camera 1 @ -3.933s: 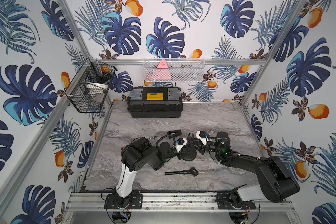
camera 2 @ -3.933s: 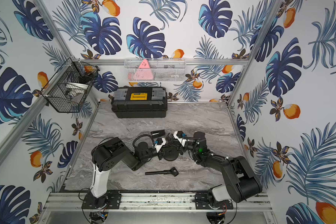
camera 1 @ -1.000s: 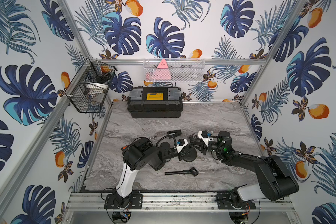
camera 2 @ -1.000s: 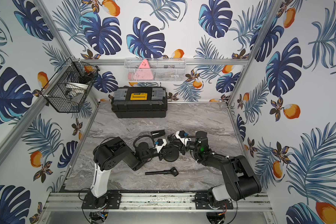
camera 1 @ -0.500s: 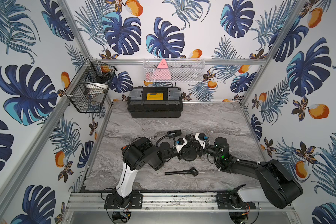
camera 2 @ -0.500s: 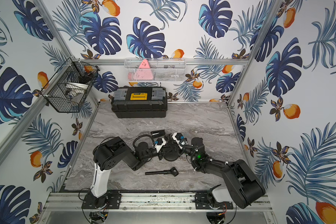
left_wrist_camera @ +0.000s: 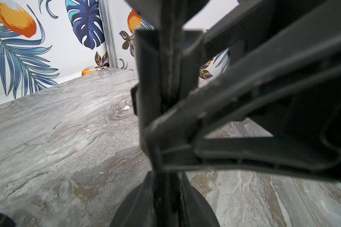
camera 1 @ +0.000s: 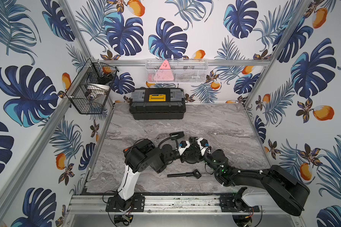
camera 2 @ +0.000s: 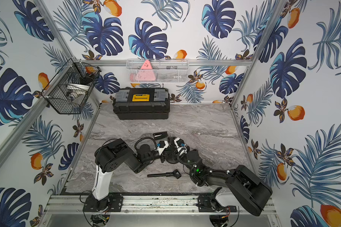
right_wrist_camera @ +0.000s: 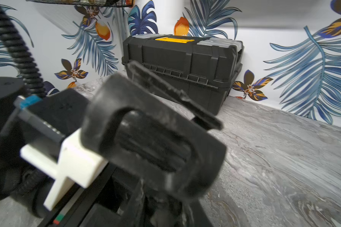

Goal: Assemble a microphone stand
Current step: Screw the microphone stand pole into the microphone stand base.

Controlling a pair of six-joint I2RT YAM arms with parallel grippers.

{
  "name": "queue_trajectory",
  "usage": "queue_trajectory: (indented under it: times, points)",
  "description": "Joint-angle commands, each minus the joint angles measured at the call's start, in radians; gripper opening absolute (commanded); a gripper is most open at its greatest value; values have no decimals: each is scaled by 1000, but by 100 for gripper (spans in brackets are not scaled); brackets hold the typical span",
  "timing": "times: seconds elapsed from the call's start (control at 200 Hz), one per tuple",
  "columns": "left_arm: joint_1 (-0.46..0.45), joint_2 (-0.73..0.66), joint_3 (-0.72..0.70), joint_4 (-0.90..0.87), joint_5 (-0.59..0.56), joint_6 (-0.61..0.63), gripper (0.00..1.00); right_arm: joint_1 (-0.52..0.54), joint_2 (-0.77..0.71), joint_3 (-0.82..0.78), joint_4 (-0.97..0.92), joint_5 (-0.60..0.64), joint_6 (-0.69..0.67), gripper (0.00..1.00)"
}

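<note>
Both arms bend low over the grey marble table (camera 1: 215,125), meeting above the round black stand base (camera 1: 191,160). The left gripper (camera 1: 187,155) has its fingers pinched together; the right gripper (camera 1: 194,151) is nearly closed too. The thin black rod (camera 1: 182,174) lies flat nearby, knob toward the right arm. The black toolbox (camera 1: 157,104) is closed. The white mesh basket (camera 1: 195,74) holds a pink triangle (camera 1: 164,71).

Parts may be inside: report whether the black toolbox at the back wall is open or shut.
Shut. The toolbox lid sits flat on its body in both top views; the right wrist view shows no gap.
</note>
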Motion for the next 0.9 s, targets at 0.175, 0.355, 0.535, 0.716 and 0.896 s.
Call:
queue_trajectory:
  times: [0.175,0.355,0.535,0.716,0.896]
  points:
    - [4,12,0,-80,-18,11,16,-7,-100,9,-198,-4,67,63]
    - [4,10,2,-90,-16,18,16,-153,-295,17,-400,-369,44,72]
    - [3,8,0,-90,-18,22,16,-384,-298,44,-487,-775,-18,67]
    - [4,5,0,-91,-18,22,16,-433,-127,122,-460,-905,-116,63]
    - [4,3,3,-102,-12,20,17,-434,-12,173,-371,-1013,-199,64]
